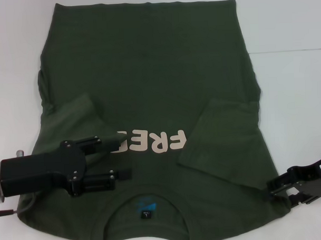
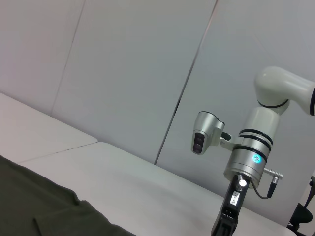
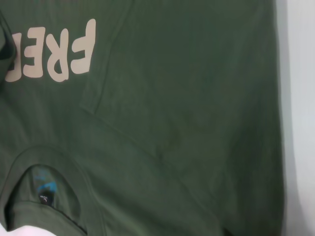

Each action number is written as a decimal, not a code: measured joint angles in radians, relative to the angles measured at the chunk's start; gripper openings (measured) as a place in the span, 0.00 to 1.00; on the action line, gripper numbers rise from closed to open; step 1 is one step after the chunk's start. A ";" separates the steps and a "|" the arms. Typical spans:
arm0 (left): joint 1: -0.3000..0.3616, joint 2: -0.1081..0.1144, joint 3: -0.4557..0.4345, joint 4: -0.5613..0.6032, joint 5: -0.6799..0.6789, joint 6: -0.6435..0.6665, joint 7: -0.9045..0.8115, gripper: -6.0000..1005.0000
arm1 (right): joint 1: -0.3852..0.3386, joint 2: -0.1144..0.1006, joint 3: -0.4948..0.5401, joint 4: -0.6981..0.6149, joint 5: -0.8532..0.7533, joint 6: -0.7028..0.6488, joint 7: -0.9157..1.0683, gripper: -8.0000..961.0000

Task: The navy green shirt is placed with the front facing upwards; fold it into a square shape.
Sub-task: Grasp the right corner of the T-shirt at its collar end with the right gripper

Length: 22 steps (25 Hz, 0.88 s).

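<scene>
While spread front-up across the white table [image 1: 294, 31], the navy green shirt [image 1: 148, 73] lies collar [image 1: 147, 202] nearest the robot, both sleeves already folded inward over the chest.

- Lettering: cream "FRE" [image 1: 161, 142] visible; the rest is hidden behind the left arm.
- Left gripper [image 1: 115, 159]: over the left shoulder area, fingers spread wide, holding nothing.
- Right gripper [image 1: 276, 192]: at the shirt's right shoulder edge; fingers wide open.
- Step judged: sleeves done, body folds outstanding.
- Next move: likely calls for both grippers pinching the shoulder corners evenly.
</scene>
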 joint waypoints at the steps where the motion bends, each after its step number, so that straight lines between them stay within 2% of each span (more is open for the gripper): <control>1: 0.000 0.000 0.000 0.000 0.000 0.000 0.000 0.83 | 0.000 0.000 0.000 0.000 0.000 0.000 0.001 0.89; 3: 0.000 0.000 0.000 0.000 0.000 0.000 0.000 0.83 | 0.000 0.000 0.000 0.000 0.000 0.000 0.003 0.78; 12: -0.003 0.000 0.000 0.000 0.000 0.000 0.000 0.83 | -0.001 -0.006 0.000 -0.002 0.000 0.001 0.008 0.74; 19: -0.005 0.000 0.000 0.000 0.000 0.000 -0.001 0.83 | -0.003 -0.024 0.000 -0.009 -0.009 0.001 0.010 0.73; 22: -0.005 0.000 0.000 0.000 0.000 0.000 -0.002 0.83 | -0.003 -0.024 0.001 -0.009 -0.019 0.000 0.011 0.73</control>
